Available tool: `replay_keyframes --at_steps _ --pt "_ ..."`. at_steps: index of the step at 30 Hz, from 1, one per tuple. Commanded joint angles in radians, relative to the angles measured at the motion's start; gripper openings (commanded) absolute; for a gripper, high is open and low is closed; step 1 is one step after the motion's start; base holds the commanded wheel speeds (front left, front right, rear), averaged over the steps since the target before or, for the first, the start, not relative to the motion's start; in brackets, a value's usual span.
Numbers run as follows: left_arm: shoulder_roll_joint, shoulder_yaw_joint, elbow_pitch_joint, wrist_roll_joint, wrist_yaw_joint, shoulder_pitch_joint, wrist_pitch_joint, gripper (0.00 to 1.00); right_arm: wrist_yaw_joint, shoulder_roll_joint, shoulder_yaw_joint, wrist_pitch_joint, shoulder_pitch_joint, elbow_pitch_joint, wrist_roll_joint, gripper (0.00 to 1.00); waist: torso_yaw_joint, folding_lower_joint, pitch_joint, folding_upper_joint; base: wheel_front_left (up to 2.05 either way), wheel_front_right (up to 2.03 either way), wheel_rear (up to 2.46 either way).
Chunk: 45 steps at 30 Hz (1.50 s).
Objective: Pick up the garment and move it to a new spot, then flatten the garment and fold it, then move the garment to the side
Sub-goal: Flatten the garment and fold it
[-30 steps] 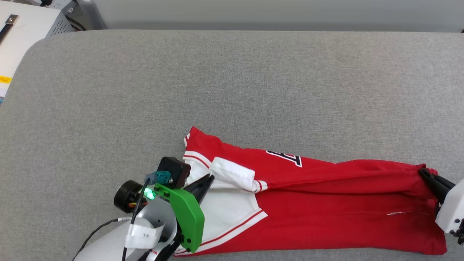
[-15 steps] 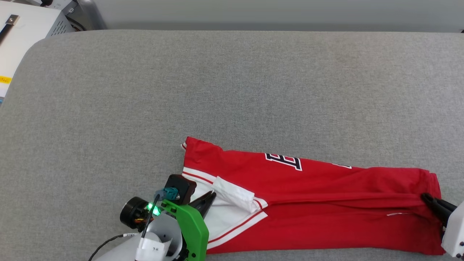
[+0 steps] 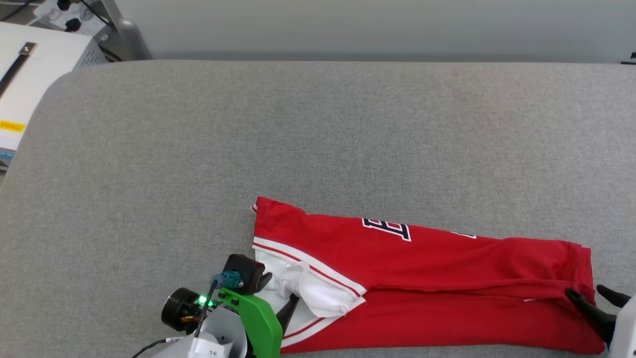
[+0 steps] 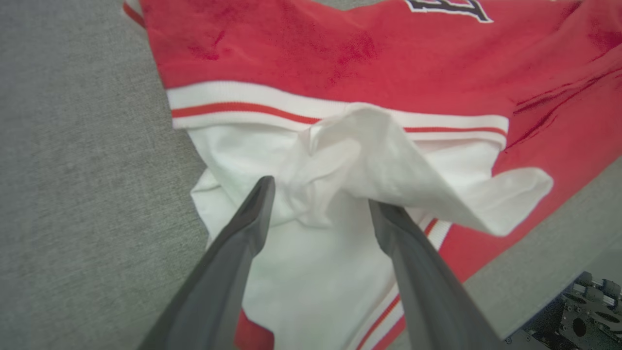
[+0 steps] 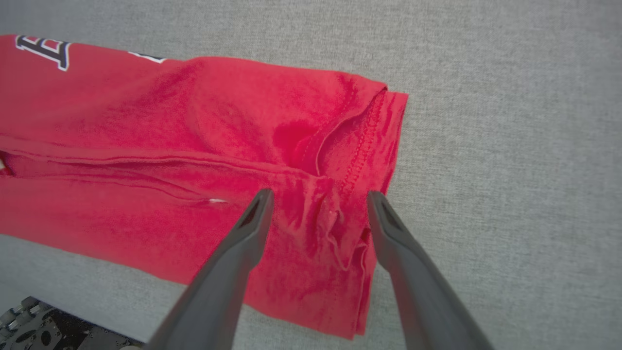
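Presently noted garment (image 3: 422,293) lying flat as a long folded strip near the front edge of the grey surface (image 3: 298,124), black lettering partly showing along its far side. Found left claw (image 4: 320,194) spread apart, fingers straddling a raised fold of the white sleeve (image 4: 340,160), nothing clamped. Found right claw (image 5: 318,194) likewise apart over the rumpled hem (image 5: 369,131) at the garment's right end.
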State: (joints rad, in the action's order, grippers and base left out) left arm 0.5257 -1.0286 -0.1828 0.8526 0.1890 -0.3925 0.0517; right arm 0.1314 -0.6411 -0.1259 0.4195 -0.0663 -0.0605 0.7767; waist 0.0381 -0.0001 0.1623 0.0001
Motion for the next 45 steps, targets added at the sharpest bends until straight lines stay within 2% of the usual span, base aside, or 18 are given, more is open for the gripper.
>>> replay_keyframes --at_steps 1,8,13,17,19,20,28,36,43,44,45 --pt "0.007 0.013 0.011 0.009 0.01 0.018 -0.015 1.0 -0.001 -0.001 0.018 0.009 -0.019 0.015 0.009 1.0 0.008 0.0001 -0.022 -0.0001 0.0 0.0 0.0" --pt "0.064 0.081 0.084 0.024 0.077 0.046 -0.067 1.0 -0.001 0.046 0.143 0.079 -0.046 0.102 0.0 1.0 0.021 0.0001 -0.037 -0.0001 0.0 0.0 0.0" --pt "0.083 0.162 0.126 0.044 0.134 0.071 -0.159 1.0 -0.001 0.131 0.247 0.176 -0.054 0.136 -0.06 1.0 0.033 0.0001 -0.03 -0.0001 0.0 0.0 0.0" --pt "0.071 0.223 0.129 0.056 0.158 0.092 -0.25 1.0 -0.001 0.21 0.308 0.242 -0.05 0.123 -0.144 1.0 0.043 0.0001 -0.017 -0.0001 0.0 0.0 0.0" --pt "0.069 0.242 0.123 0.048 0.161 0.099 -0.276 1.0 -0.001 0.249 0.333 0.263 -0.042 0.11 -0.17 1.0 0.048 0.0001 -0.008 -0.0001 0.0 0.0 0.0" --pt "0.064 0.266 0.112 0.025 0.159 0.107 -0.299 1.0 -0.001 0.292 0.371 0.278 -0.027 0.082 -0.203 1.0 0.057 0.0001 0.005 -0.0001 0.0 0.0 0.0" --pt "0.044 0.327 0.08 -0.021 0.135 0.134 -0.312 1.0 -0.001 0.344 0.43 0.286 0.016 -0.025 -0.249 1.0 0.075 0.0001 0.036 -0.0001 0.0 0.0 0.0" --pt "0.024 0.368 0.06 -0.057 0.11 0.144 -0.313 1.0 -0.001 0.378 0.364 0.306 0.03 -0.116 -0.186 1.0 0.077 0.0001 0.048 -0.0001 0.0 0.0 0.0" --pt "0.013 0.378 0.035 -0.07 0.091 0.15 -0.313 1.0 -0.001 0.383 0.276 0.304 0.036 -0.145 -0.11 1.0 0.067 0.0001 0.039 -0.0001 0.0 0.0 0.0" --pt "0.012 0.378 0.031 -0.071 0.089 0.15 -0.313 1.0 -0.001 0.38 0.269 0.299 0.037 -0.151 -0.105 0.64 0.066 0.0001 0.037 -0.0001 0.0 0.0 0.0" --pt "0.011 0.378 0.029 -0.072 0.088 0.151 -0.313 1.0 -0.001 0.377 0.264 0.294 0.038 -0.155 -0.104 0.35 0.064 0.0001 0.035 -0.0001 0.0 0.0 0.0"
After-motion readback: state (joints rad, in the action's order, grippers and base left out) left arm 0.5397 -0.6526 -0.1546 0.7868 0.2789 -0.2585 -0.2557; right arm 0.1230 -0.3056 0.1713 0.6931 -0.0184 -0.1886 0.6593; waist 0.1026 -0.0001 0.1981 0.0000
